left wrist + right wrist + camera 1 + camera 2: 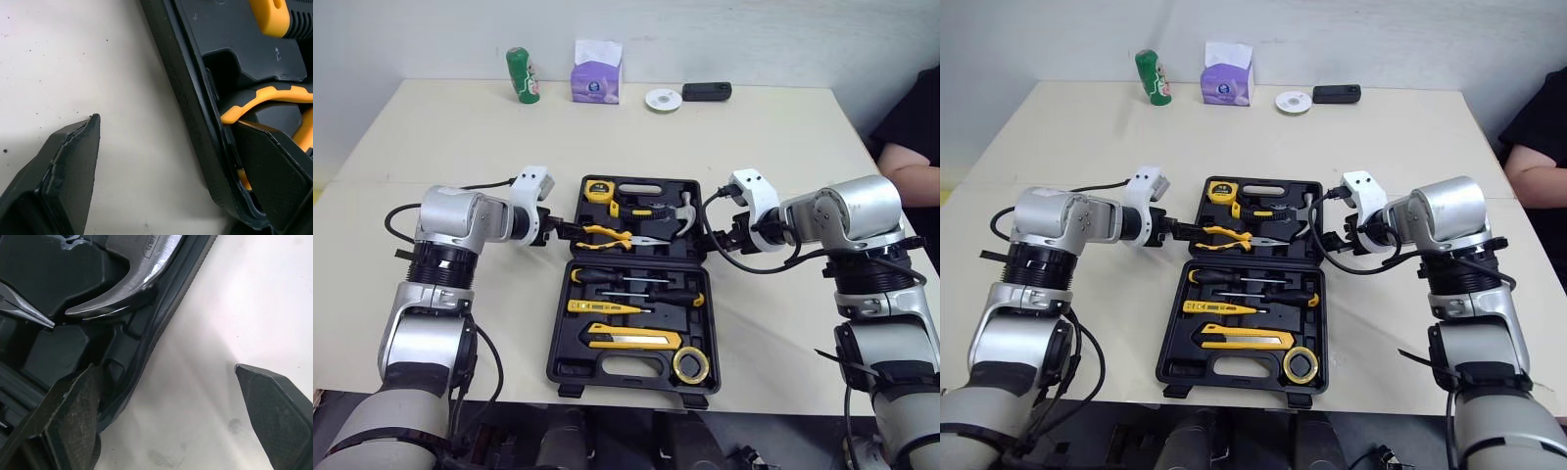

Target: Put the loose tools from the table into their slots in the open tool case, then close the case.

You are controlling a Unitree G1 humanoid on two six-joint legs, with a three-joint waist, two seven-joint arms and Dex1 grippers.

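The black tool case [560,328] lies open in the middle of the table. Its far half holds a tape measure [598,190], a hammer [677,210] and yellow-handled pliers [607,235]. The near half holds screwdrivers [619,280], a utility knife [632,339] and a tape roll [690,364]. My left gripper [563,230] is open at the far half's left wall [195,112], one finger outside on the table, the other inside by the pliers handle [264,95]. My right gripper [717,235] is open across the right wall [161,328], beside the hammer head [132,279].
Along the table's far edge stand a green can [521,74], a purple tissue box [597,73], a white disc [663,99] and a black device [707,91]. A person's arm [909,157] rests at the right edge of the table.
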